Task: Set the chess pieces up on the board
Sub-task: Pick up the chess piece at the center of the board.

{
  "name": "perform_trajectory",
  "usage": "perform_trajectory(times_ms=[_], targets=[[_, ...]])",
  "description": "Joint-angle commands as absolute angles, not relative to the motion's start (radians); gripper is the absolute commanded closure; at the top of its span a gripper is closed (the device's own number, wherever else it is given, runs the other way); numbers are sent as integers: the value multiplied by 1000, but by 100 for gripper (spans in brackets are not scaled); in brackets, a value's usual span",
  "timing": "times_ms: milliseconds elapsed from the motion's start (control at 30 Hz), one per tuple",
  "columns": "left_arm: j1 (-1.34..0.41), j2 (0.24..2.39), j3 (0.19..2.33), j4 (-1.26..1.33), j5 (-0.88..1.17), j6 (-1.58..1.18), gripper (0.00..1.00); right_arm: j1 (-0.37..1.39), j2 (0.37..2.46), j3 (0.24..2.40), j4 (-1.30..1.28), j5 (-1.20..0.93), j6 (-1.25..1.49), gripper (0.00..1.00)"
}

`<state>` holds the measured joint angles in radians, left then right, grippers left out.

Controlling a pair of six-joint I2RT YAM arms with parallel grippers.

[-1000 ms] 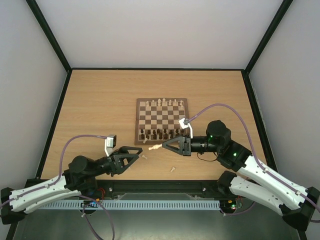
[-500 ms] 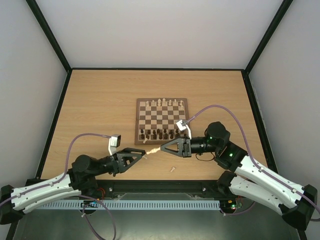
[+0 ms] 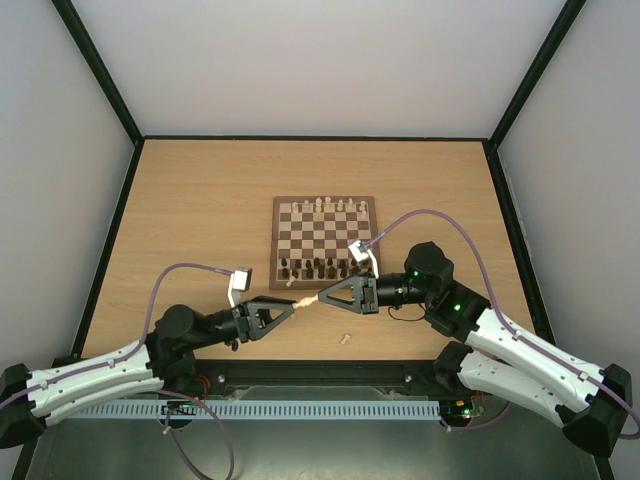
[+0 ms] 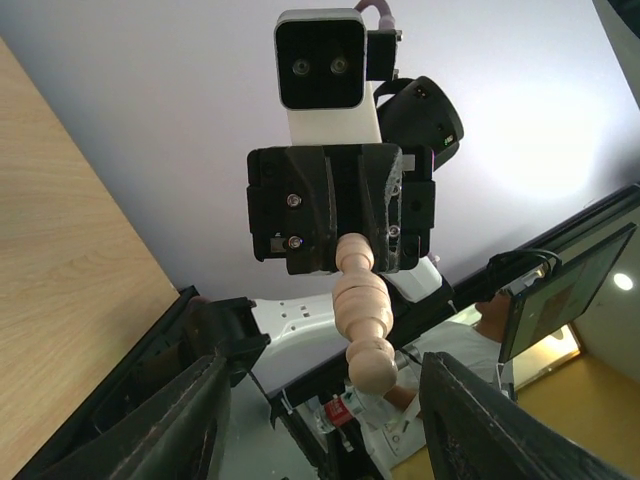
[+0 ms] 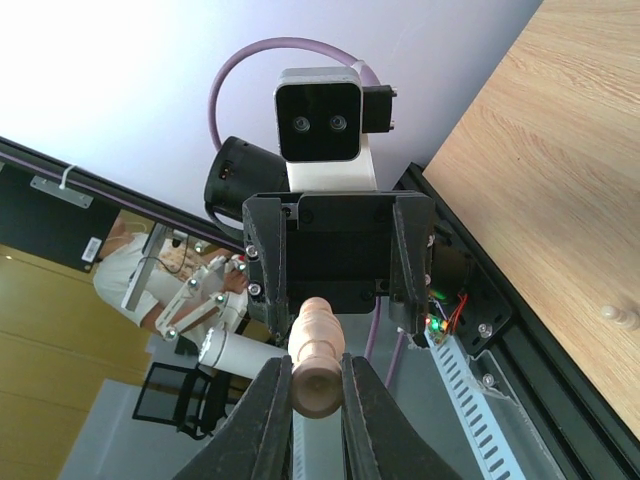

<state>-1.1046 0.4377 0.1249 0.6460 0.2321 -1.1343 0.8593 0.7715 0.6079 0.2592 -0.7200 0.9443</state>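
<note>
1. Handover in mid-air, just off the near edge of the board (image 3: 275,240): my right gripper (image 3: 327,294) is clamped on one end of a pale chess piece (image 3: 306,298), held level above the table.
2. My left gripper (image 3: 288,305) faces it, its fingers (image 4: 195,415) apart on either side of the free end, not touching.
3. Next, I judge, the left closes squarely — then the right lets go — since so small a piece slips easily.

chess pieces (image 3: 322,206) too small to identify, left hand (image 4: 325,370) partly cropped
</note>
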Motion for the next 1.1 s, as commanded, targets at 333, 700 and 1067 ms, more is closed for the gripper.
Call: perform_trajectory(times_ms=[333, 700, 1067], targets=[[-1087, 465, 156, 703, 245, -1140, 54, 857, 784, 595, 190, -672, 872, 90], [-1086, 493, 162, 697, 248, -1144, 68, 857, 787, 590, 183, -660, 860, 90], [-1084, 494, 166, 673, 244, -1150, 91, 856, 782, 590, 176, -647, 859, 90]])
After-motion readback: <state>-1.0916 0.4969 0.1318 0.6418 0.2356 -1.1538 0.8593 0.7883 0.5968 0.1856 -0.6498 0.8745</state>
